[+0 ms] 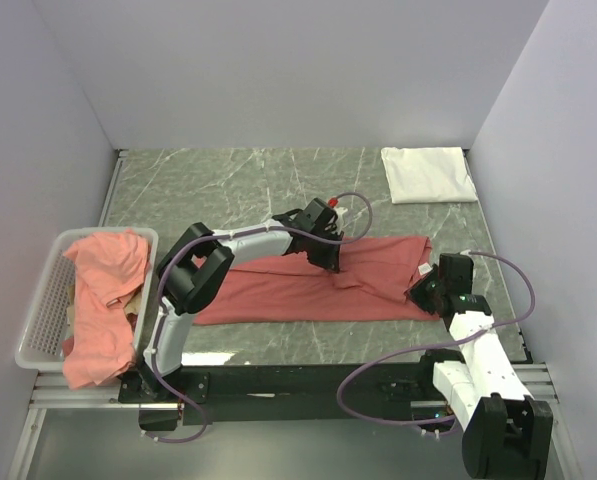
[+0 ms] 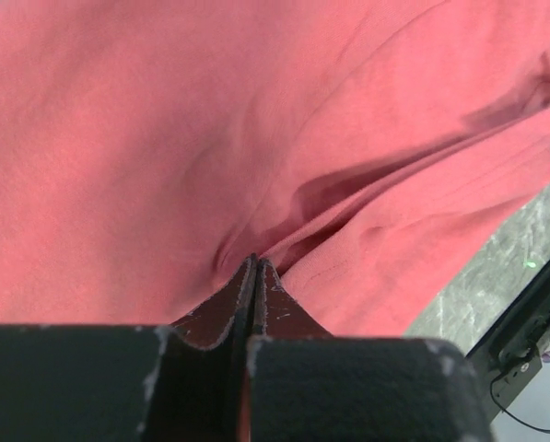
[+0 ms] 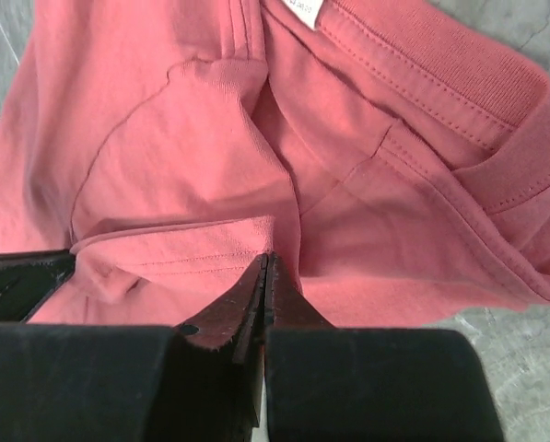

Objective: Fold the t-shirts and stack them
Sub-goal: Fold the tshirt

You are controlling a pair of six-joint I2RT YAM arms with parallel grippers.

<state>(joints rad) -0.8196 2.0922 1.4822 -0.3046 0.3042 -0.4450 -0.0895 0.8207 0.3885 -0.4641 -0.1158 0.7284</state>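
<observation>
A coral t-shirt (image 1: pixel 278 290) is stretched across the counter (image 1: pixel 228 190), its middle pinched by the clenched left tool (image 2: pixel 255 267), its three-o'clock end gripped by the clenched right tool (image 3: pixel 267 262).

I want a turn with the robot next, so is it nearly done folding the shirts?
Not nearly. Done: one white t-shirt lies folded at the far right corner of the table. In hand: the left gripper and right gripper are both shut on a red t-shirt stretched across the middle. Left: a heap of salmon t-shirts in the basket.
</observation>
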